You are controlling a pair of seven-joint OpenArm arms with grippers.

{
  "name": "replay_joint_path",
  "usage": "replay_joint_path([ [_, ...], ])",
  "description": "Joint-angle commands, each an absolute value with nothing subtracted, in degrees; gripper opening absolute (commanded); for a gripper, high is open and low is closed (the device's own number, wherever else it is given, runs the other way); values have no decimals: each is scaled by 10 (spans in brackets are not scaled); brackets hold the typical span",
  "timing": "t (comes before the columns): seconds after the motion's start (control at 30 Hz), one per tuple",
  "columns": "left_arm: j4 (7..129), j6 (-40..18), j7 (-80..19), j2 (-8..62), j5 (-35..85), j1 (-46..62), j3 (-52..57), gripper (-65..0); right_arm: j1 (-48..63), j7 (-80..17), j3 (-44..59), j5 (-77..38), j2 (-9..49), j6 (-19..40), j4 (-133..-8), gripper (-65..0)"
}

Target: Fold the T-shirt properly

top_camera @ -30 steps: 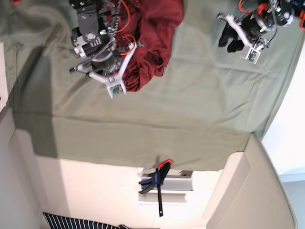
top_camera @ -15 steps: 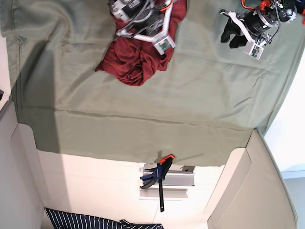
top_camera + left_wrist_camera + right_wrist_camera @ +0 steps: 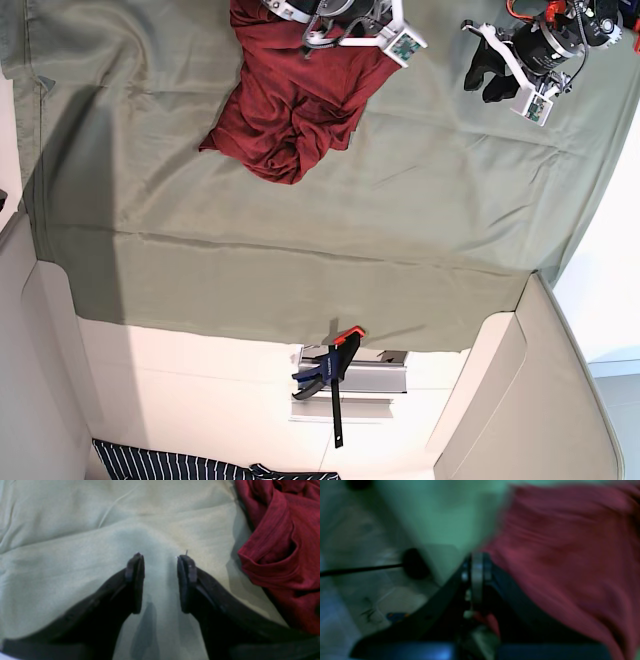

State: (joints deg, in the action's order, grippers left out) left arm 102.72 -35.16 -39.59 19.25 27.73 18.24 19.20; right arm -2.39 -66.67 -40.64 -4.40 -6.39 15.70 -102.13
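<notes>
Though blur smears it, the right claw (image 3: pixel 476 558) grips the T-shirt (image 3: pixel 285 110)

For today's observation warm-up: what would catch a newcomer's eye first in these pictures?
The crumpled red T-shirt stands out against the green cloth, at the base view's top. The right gripper seems shut on its edge; the left gripper hangs open over bare cloth beside it.

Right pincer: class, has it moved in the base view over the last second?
Yes. The right pincer, shut on the T-shirt, has moved up and rightward in the base view, farther from the orange-handled clamp.
</notes>
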Motion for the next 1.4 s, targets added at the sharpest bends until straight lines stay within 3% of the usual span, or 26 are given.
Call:
replay_joint_path([
  [0.0, 1036, -354, -381, 200, 285, 178, 195, -396, -29, -658, -407, -62, -71, 170, -1031, -650],
  [0.13, 1036, -354, -379, 200, 284, 178, 195, -396, -30, -653, -407, -65, -72, 184, -1032, -650],
  [0.27, 1036, -354, -379, 200, 284, 178, 195, -396, -36, -625, -407, 21, -72, 177, -1042, -650],
  [0.43, 1036, -354, -380, 201, 284, 178, 195, -396, -83, -597, -384, 142, -72, 121, -1045, -650],
  [0.57, 1036, -354, -392, 200, 284, 178, 195, -396, -142, -599, -298, 157, -72, 87, -1045, -650],
  [0.6, 1036, -354, -393, 200, 284, 178, 195, -396, -157, -598, -265, 146, -72, 88, -1044, -650],
  [0.67, 1036, -354, -393, 200, 284, 178, 195, -396, -188, -592, -188, 115, -72, 92, -1034, -444],
  [0.7, 1036, -354, -392, 200, 284, 178, 195, -396, -202, -585, -148, 95, -72, 94, -1024, -383],
  [0.83, 1036, -354, -393, 200, 284, 178, 195, -396, -274, -589, 21, -74, -72, 154, -939, -372],
  [1.0, 1036, -354, -393, 200, 284, 178, 195, -396, -383, -653, 158, -274, -56, 257, -711, -366],
  [1.2, 1036, -354, -393, 200, 284, 178, 195, -396, -499, -718, 144, -338, 1, 299, -406, -337],
  [1.37, 1025, -354, -389, 200, 285, 178, 195, -396, -543, -745, 74, -367, 29, 305, -305, -338],
])
